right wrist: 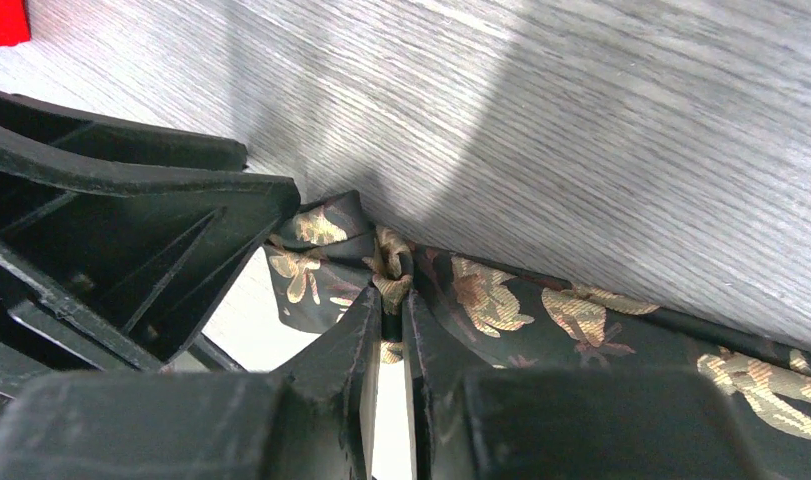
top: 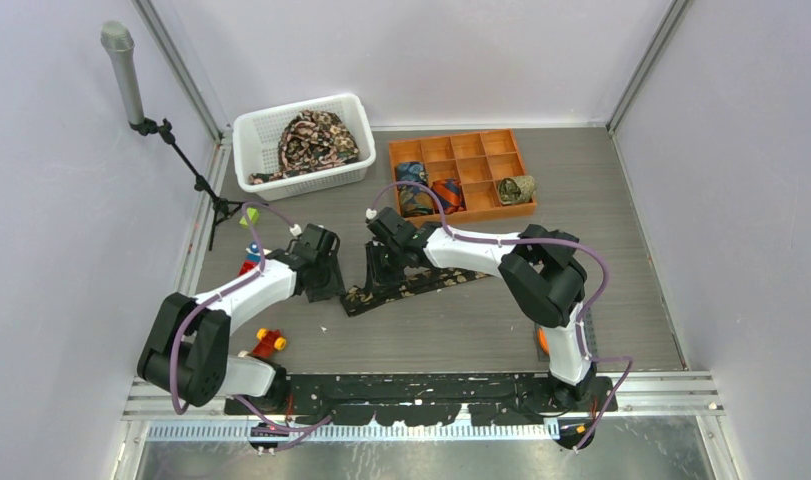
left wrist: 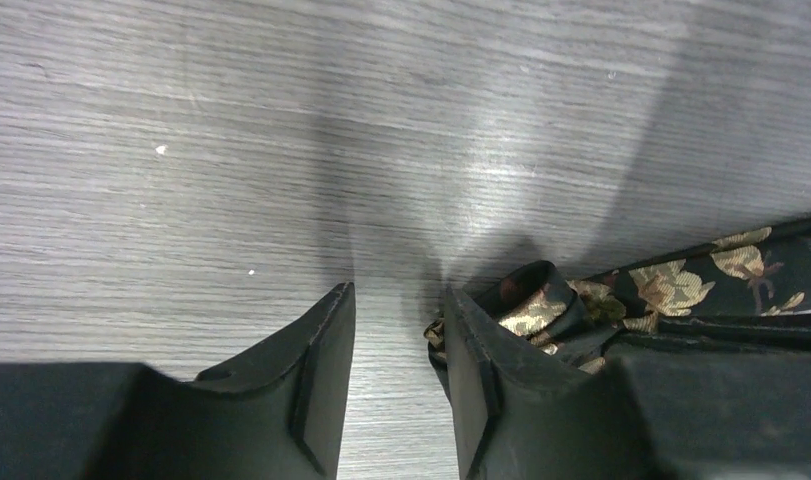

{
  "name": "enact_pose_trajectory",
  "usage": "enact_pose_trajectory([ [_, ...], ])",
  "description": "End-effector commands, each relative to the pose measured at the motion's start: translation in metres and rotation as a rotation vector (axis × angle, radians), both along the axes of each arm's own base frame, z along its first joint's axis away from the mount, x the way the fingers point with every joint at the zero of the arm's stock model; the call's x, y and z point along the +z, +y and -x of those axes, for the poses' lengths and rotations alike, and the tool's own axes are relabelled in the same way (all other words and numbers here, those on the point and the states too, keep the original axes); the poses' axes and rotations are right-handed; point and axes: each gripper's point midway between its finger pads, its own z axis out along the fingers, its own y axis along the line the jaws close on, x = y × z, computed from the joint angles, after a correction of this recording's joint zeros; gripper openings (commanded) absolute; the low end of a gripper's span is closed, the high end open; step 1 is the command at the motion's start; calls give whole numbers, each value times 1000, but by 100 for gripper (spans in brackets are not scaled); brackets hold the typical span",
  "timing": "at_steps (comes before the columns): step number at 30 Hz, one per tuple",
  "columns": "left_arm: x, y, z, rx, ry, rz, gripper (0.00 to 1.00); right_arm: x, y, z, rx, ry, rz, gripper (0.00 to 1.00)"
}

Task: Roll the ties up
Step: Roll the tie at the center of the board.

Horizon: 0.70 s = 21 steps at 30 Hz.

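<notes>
Currently at roll start: tie (top: 421, 284) lies flat mid-surface (top: 601, 300), between the arms. Right hand (right wrist: 393, 300) is clamped on its folded end. Left hand (left wrist: 396, 300) is apart with nothing between, and the fold sits just outside one finger. Next move probably needs the left hand shifted onto the fold, then closed, to turn the end along the strip. Basket (top: 306, 178) of ties (top: 311, 140) and tray (top: 473, 150) with rolls (top: 516, 188) sit side by side at the far side. Nothing blocks; the hands just crowd each other.

The left arm (top: 246, 288) and right arm (top: 476, 250) wear white shells between bulky black joint housings, a lilac cable (top: 603, 283) loops along each, and the left hand (left wrist: 398, 300) and right hand (right wrist: 393, 300) are matte black with wedge-shaped fingers (left wrist: 316, 390).
</notes>
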Motion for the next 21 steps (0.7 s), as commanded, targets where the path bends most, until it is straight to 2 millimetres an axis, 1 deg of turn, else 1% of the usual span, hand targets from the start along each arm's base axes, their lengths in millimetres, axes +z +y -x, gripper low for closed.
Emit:
enact_pose_trajectory([
  [1,2,-10,1,-13,-8,66,37,20,8,-4,-8,-38,-48,19],
  [2,1,-12,1,-18,-6,76,35,21,8,-4,-7,-38,-50,19],
  [4,0,-15,0,-30,-10,86,34,21,8,-3,-3,-38,-52,21],
  [6,1,-23,0,-61,-9,121,39,21,9,-2,1,-38,-54,23],
  [8,2,-26,-2,-83,-21,134,43,22,10,-1,7,-38,-55,25],
  [11,7,-30,-4,-104,-38,149,45,22,11,0,13,-40,-56,27],
  [16,11,-37,-2,-139,-37,184,41,23,11,-2,9,-43,-56,28],
  [21,12,-32,-3,-132,-39,160,40,22,10,0,12,-41,-53,28],
])
